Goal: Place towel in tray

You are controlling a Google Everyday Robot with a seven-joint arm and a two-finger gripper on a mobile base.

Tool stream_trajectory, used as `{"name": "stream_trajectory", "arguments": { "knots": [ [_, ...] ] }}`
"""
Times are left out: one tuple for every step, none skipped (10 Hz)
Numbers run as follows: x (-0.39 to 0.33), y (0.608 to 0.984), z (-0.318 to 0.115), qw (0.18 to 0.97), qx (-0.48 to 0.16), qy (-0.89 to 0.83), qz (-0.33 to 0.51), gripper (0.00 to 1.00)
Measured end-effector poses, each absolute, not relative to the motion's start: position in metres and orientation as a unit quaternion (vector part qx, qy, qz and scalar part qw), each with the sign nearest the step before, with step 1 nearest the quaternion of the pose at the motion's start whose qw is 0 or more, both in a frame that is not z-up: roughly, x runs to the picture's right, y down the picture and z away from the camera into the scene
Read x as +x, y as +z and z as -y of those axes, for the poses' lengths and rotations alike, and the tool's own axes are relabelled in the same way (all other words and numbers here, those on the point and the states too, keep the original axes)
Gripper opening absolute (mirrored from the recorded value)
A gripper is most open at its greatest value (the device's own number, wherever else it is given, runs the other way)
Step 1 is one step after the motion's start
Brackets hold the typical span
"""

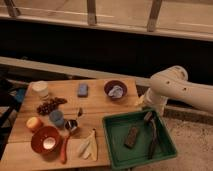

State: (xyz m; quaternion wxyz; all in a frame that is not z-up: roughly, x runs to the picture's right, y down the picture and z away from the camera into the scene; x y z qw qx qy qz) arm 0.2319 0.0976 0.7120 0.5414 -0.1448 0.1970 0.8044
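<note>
By the bench's [95, 107] right edge, near the tray [119, 137], the claw [145, 103] hangs apart, empty. Across from it the towel [116, 91] lies bunched in the maroon bowl [107, 87]; a shallow pinch could catch the rim and tip it.

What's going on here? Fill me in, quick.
A one-armed robot is tasked with putting the towel in the green tray. The towel sits in the maroon bowl on the wooden table, untouched. The gripper hangs open and empty by the table's right edge, between bowl and tray.
</note>
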Motion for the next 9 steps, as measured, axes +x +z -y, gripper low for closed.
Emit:
{"name": "stream_trajectory", "arguments": {
  "knots": [
    [0.229,0.714,-0.090,0.543,-0.143,0.806,-0.190,0.78],
    [0.224,0.716,-0.083,0.547,-0.140,0.804,-0.187,0.78],
    [0.210,0.725,-0.066,0.562,-0.136,0.796,-0.177,0.78],
    [0.200,0.733,-0.056,0.569,-0.137,0.792,-0.173,0.78],
    [0.190,0.741,-0.044,0.578,-0.140,0.787,-0.167,0.78],
    [0.182,0.751,-0.032,0.585,-0.142,0.782,-0.160,0.78],
    [0.174,0.761,-0.019,0.594,-0.146,0.776,-0.150,0.78],
    [0.167,0.766,-0.012,0.601,-0.148,0.772,-0.142,0.78],
    [0.159,0.771,-0.004,0.609,-0.151,0.768,-0.130,0.78]
  ]
}}
